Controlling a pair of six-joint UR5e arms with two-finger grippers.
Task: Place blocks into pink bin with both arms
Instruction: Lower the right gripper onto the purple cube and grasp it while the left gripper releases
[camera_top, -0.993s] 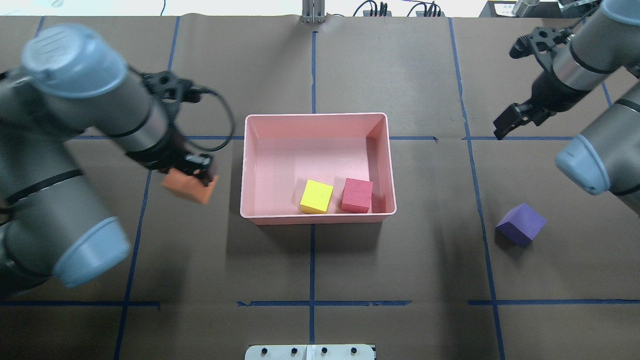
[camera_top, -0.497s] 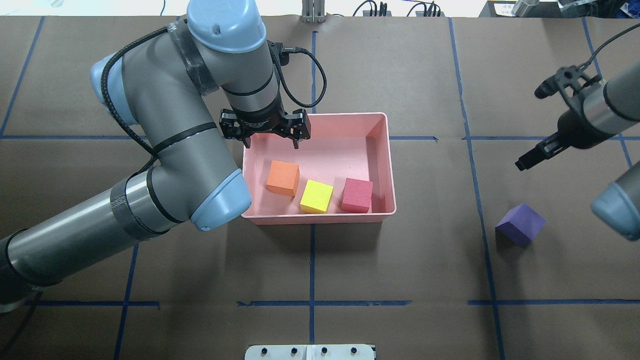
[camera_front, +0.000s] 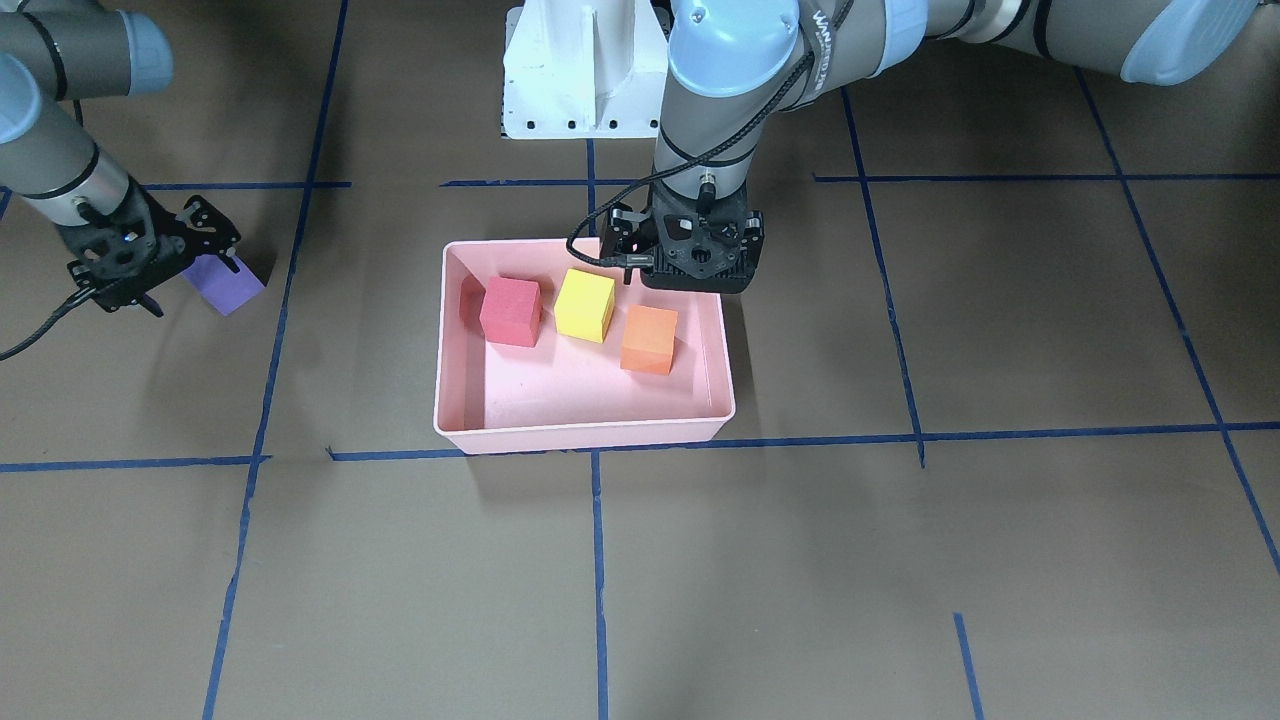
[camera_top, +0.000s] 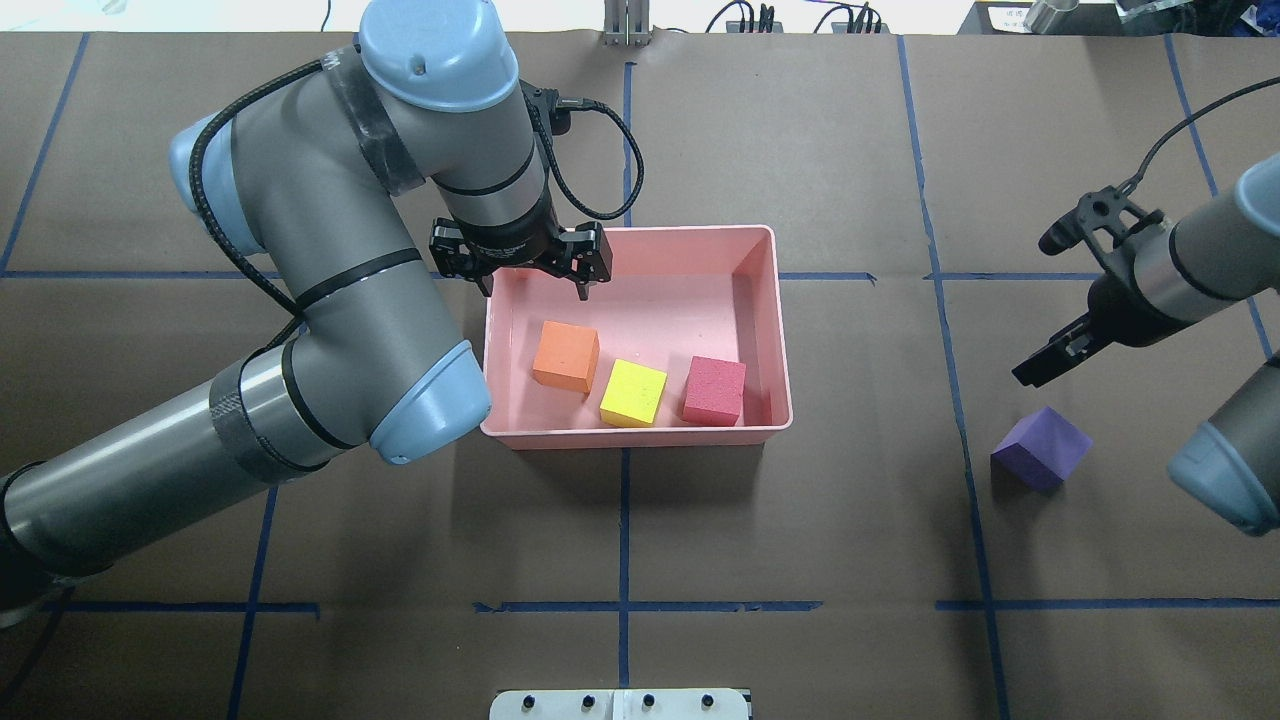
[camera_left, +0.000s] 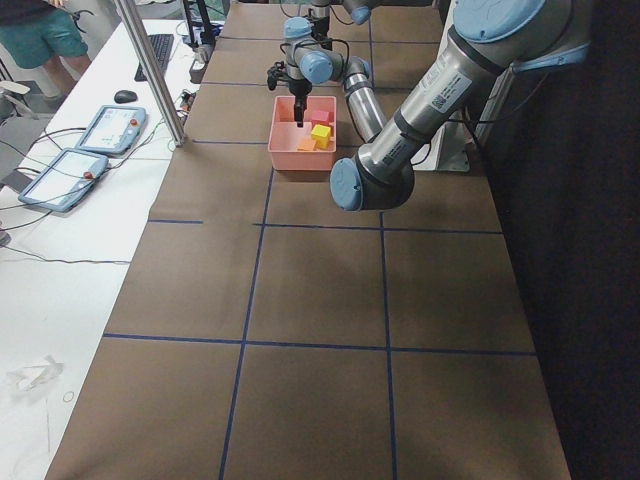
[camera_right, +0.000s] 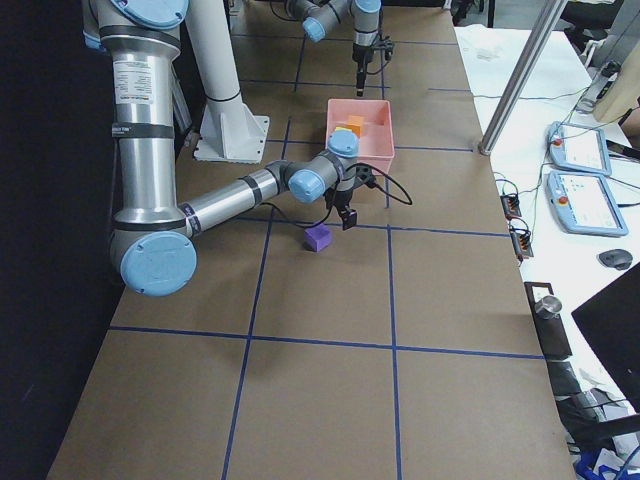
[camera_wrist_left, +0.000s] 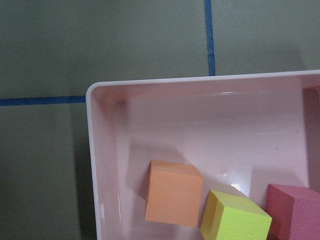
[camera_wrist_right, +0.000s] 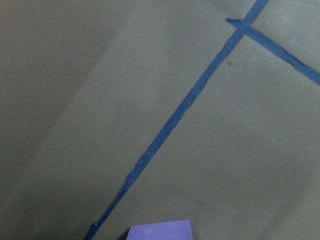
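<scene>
The right gripper — its spread unreadable here — hangs just beside the purple block, alone on the table well apart from the pink bin, and should square up to the block's turned faces before descending, while the left gripper, wide and empty, hovers over the bin's corner near the orange block.

arms: left arm and right arm are grey tubes with black seam bands
joint caps: light-blue domes
cable: black, thin
left gripper, right gripper: black two-finger units
lettering: white, on the left arm, possibly a brand name, unreadable
</scene>
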